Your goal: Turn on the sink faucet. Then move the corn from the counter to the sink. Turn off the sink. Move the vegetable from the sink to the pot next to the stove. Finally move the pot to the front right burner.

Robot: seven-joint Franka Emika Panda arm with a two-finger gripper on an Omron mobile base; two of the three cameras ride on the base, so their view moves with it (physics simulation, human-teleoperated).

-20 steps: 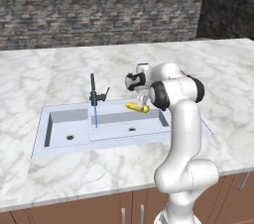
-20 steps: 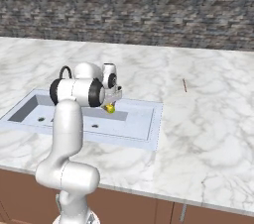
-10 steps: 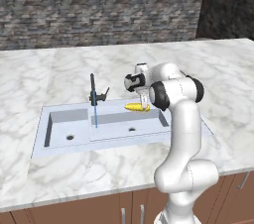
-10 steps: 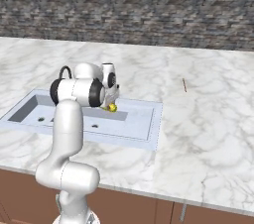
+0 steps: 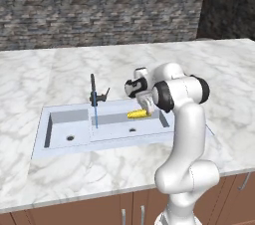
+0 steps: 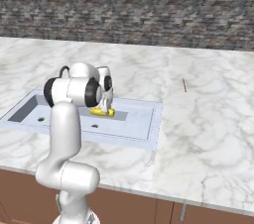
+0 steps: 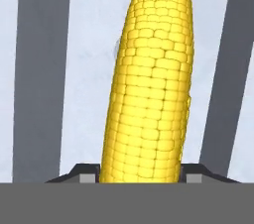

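Note:
My gripper (image 5: 145, 110) is shut on the yellow corn (image 5: 137, 114), holding it low inside the wide basin of the pale blue-grey sink (image 5: 44, 128), near that basin's right end. From the other side the corn (image 6: 102, 112) hangs just under the gripper (image 6: 105, 105). In the hand view the corn (image 7: 151, 84) stands between the two dark fingertips (image 7: 82, 174), with the basin floor behind it. The slim black sink faucet (image 5: 93, 89) stands at the sink's back rim, and a thin blue stream of water (image 5: 95, 117) falls from its spout.
White marble counter (image 5: 60, 69) surrounds the sink, with a grey brick wall behind. A thin dark mark (image 6: 184, 85) lies on the counter right of the sink. Brown cabinet fronts (image 6: 149, 208) run below the front edge.
The gripper has lowered the corn a little deeper into the wide basin. The faucet keeps running.

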